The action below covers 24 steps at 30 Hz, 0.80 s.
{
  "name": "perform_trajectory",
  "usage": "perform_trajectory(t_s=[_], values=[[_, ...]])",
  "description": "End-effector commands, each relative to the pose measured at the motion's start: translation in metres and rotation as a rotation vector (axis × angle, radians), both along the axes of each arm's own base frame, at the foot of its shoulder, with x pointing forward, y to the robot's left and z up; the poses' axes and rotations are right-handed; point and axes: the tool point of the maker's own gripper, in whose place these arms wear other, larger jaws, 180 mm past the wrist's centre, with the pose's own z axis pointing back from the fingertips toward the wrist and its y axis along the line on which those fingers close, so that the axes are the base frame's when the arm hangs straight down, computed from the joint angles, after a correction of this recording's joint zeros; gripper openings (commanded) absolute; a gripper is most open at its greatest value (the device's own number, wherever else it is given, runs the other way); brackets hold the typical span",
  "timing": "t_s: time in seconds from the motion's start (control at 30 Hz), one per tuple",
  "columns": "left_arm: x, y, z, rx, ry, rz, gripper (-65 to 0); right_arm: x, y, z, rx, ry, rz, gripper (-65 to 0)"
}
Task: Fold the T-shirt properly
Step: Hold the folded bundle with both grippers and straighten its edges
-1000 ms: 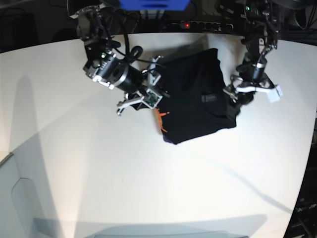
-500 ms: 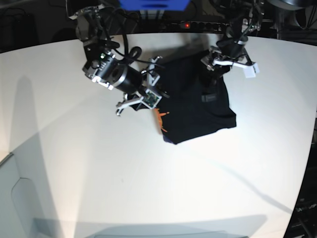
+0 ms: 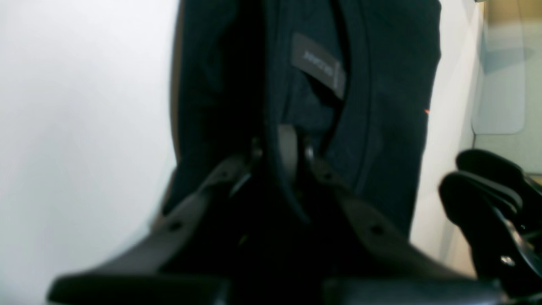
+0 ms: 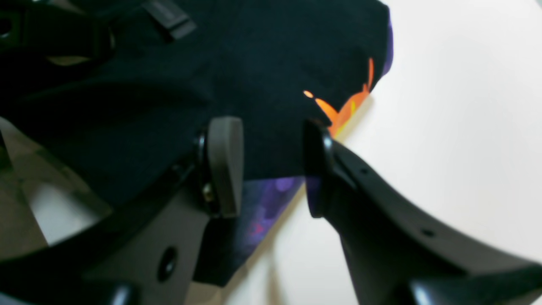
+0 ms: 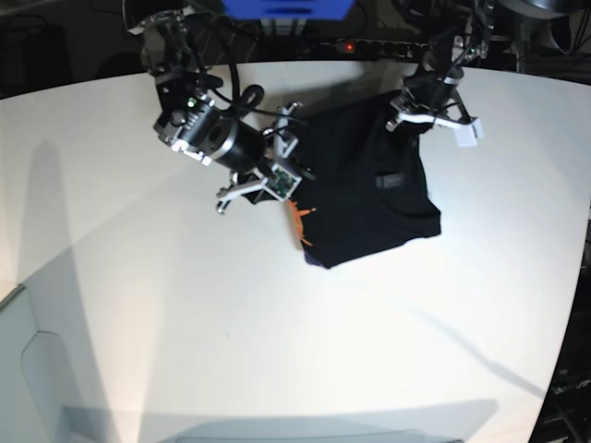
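Note:
The black T-shirt (image 5: 365,189) lies folded on the white table (image 5: 185,305), with its orange-and-purple print (image 5: 297,224) peeking out at the near left edge. In the left wrist view, my left gripper (image 3: 280,146) is shut on a fold of the shirt (image 3: 381,106), below a grey tag (image 3: 317,63). In the base view it (image 5: 413,115) is at the shirt's far right corner. My right gripper (image 4: 269,169) is open. Its fingers (image 4: 224,165) straddle the shirt's left edge (image 4: 254,76) by the orange print (image 4: 343,111). In the base view it (image 5: 294,159) is at the shirt's left side.
A power strip with a red light (image 5: 346,44) and a blue box (image 5: 286,7) stand beyond the table's far edge. A pale translucent bin (image 5: 28,369) is at the near left. The right arm's black parts (image 3: 487,199) show in the left wrist view.
My left gripper has moved from the shirt's right edge up to its far right corner and has hold of cloth there. The right arm has stayed put.

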Motion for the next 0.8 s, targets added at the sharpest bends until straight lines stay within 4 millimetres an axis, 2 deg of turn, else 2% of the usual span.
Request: perform_trajectory(t_s=[0.0,0.17,0.5,0.77], values=[[-0.005,0.000,0.004,-0.008,-0.002,0.002,-65.0,0.005,0.006,0.015,0.046,-0.038,0.010,-40.6],[-0.014,0.006,-0.007,0.003,0.035,0.015,-65.0,0.005,0.007,0.016,0.050,-0.038,0.009,-40.6],[-0.025,0.044,-0.033,0.050,0.103,0.105,-65.0,0.004,0.008,0.016,0.051,-0.037,0.013,-40.6],[-0.030,0.048,-0.046,0.053,0.137,0.119,-65.0,0.003,0.012,0.017,0.062,-0.034,0.013,-40.7]])
